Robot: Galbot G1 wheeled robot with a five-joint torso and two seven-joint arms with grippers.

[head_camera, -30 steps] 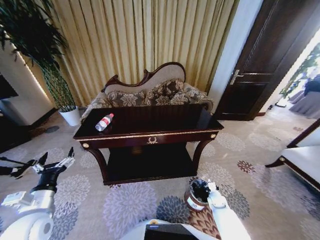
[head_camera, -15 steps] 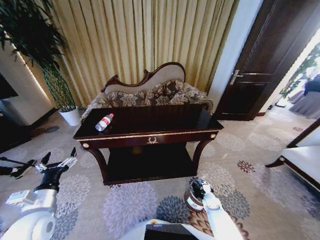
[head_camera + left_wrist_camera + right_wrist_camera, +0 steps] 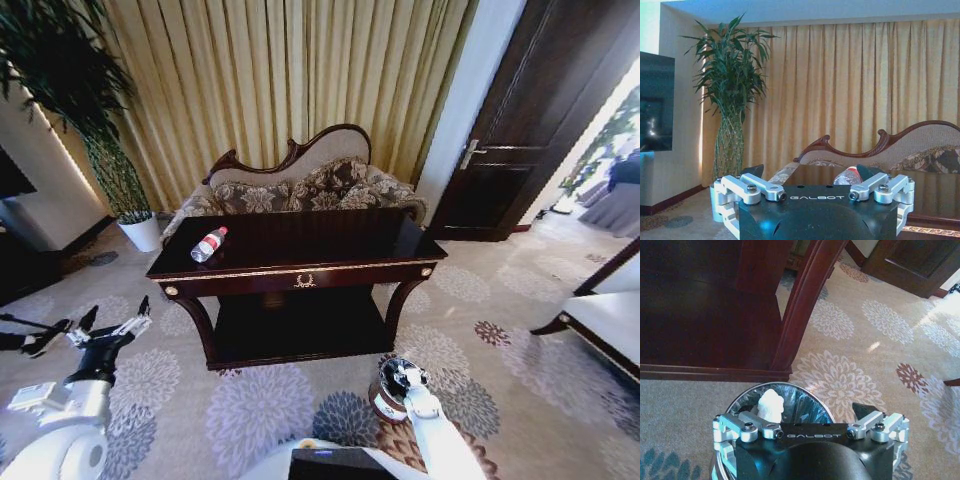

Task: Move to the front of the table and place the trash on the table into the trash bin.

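Your clear plastic bottle with its red cap and red-white label lies on its side near the left end of the dark glossy table, about midway between the front and back edges. In the left wrist view the bottle shows just past the gripper body, resting on the tabletop with the carved sofa behind it.

A crumpled white paper wad sits inside the trash bin, against the black liner. The bin stands on the floral carpet in front of the table's right front leg, near it but apart from it.

Your right gripper hangs directly over the bin's mouth, the arm reaching out from the lower edge of the head view and pointing down and forward. In the right wrist view, the right gripper has its fingers spread wide and holds nothing; the paper wad lies below, between them and nearer one side.

Your left gripper is held out to the left of the table, well apart from it, arm bent and raised off the carpet. Its fingers are spread apart too, with nothing between them, aimed toward the sofa and the potted plant by the curtains.
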